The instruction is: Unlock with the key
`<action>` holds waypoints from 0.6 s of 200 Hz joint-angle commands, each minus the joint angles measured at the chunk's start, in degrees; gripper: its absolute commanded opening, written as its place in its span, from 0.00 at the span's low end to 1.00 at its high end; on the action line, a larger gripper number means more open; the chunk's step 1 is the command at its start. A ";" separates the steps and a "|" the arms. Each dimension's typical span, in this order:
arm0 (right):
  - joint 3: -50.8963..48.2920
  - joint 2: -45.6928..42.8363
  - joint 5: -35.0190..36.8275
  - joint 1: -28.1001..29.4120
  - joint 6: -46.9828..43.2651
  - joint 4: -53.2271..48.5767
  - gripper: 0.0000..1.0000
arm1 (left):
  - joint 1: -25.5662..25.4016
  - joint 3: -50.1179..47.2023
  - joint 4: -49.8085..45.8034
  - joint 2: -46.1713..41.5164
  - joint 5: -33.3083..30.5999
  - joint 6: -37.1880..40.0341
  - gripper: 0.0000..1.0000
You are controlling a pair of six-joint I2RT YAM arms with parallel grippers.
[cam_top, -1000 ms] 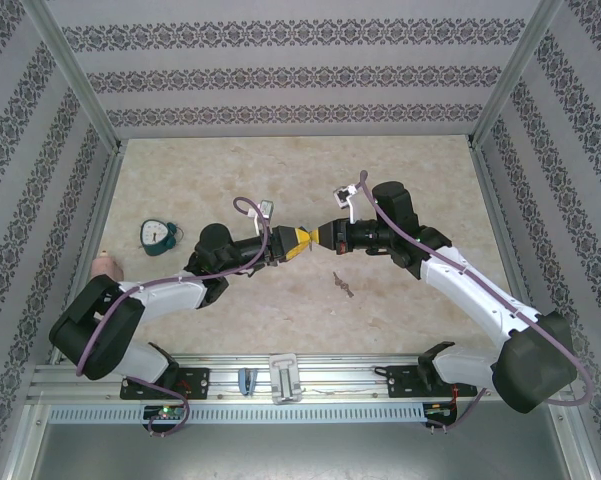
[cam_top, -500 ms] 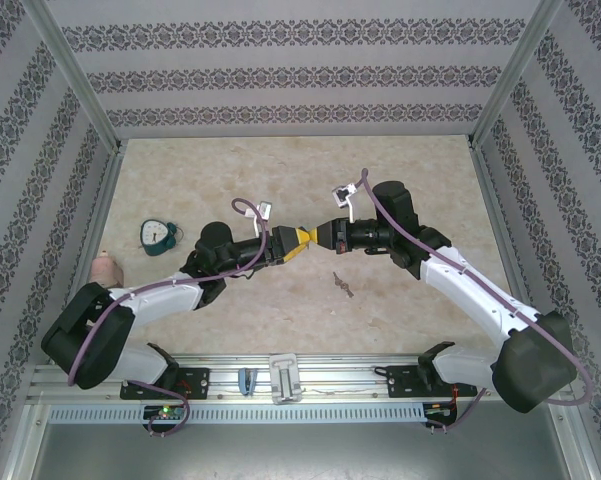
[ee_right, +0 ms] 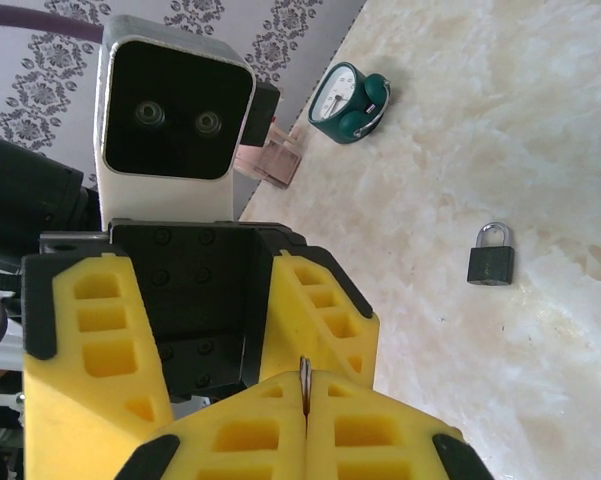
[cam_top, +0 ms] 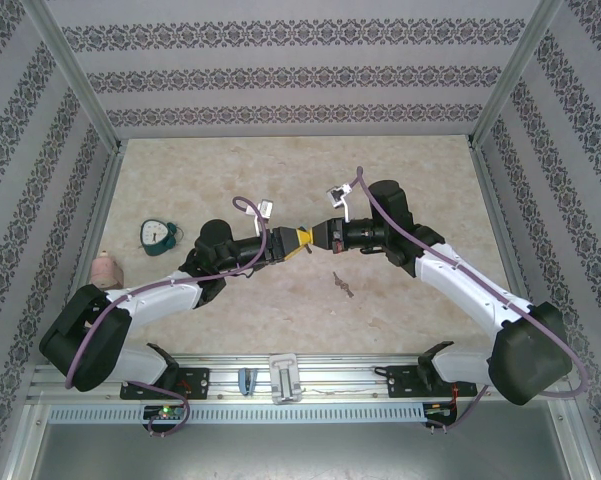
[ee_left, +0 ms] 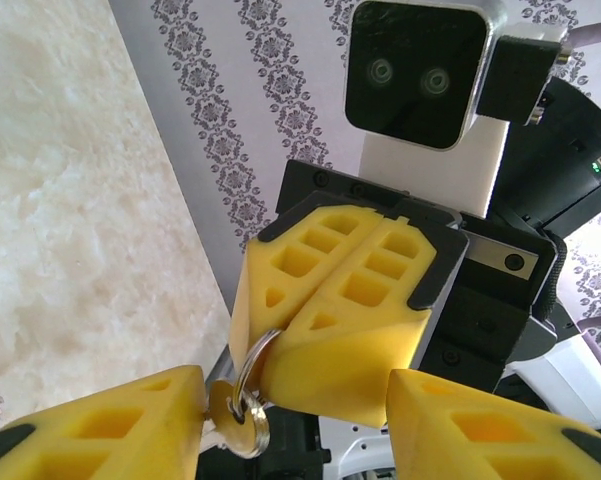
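As it pinches the key point(ee_left: 242, 422), right tool point(ee_right: 304, 385) (closed) edged left.

1. Top view, centre: the left gripper point(cam_top: 301, 240) and right gripper point(cam_top: 313, 236) meet tip to tip. Whatever lies between them is too small to make out.
2. Top view, below centre: a small metal object point(cam_top: 342, 285) lies on the table point(cam_top: 400, 170). Key or lock cannot be told.
3. Left wrist view, lower centre: the key ring point(ee_left: 250, 362) runs into the seam of the right gripper's pressed-together fingers. The pinched part is hidden.
4. Same view: the key point(ee_left: 230, 417) is partly covered by a left finger point(ee_left: 100, 425), itself cut off by the bottom edge.
5. Right wrist view, upper centre: a pale pink object point(ee_right: 270, 160) sits half behind the camera housing point(ee_right: 175, 110).
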 commanded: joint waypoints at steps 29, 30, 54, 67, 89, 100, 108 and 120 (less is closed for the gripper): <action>-0.81 0.57 -1.93 -0.05 0.70 2.01 0.00 | -0.94 -0.09 -0.32 -0.89 0.77 1.73 0.35; -0.81 0.57 -1.98 -0.08 0.70 2.02 0.00 | -0.94 -0.11 -0.37 -0.95 0.79 1.80 0.35; -0.56 0.57 -2.05 -0.19 0.79 2.12 0.00 | -0.94 -0.21 -1.78 -1.27 0.67 2.13 0.32; -0.56 0.53 -2.11 -0.19 0.88 2.21 0.00 | -0.94 -0.38 -2.09 -1.35 0.52 2.16 0.31; -0.48 0.57 -2.11 -0.28 0.84 2.04 0.00 | -0.85 -0.64 -3.01 -1.76 0.48 2.34 0.26; -0.37 0.48 -2.25 -0.28 0.75 1.87 0.00 | -0.76 -0.82 -3.60 -2.26 0.42 2.39 0.25; -0.35 0.41 -2.17 -0.28 0.62 1.65 0.00 | -0.69 -0.91 -4.56 -2.75 0.33 2.72 0.25; -0.20 0.40 -2.25 -0.28 0.30 1.22 0.00 | -0.50 -0.92 -6.63 -3.61 0.19 3.54 0.25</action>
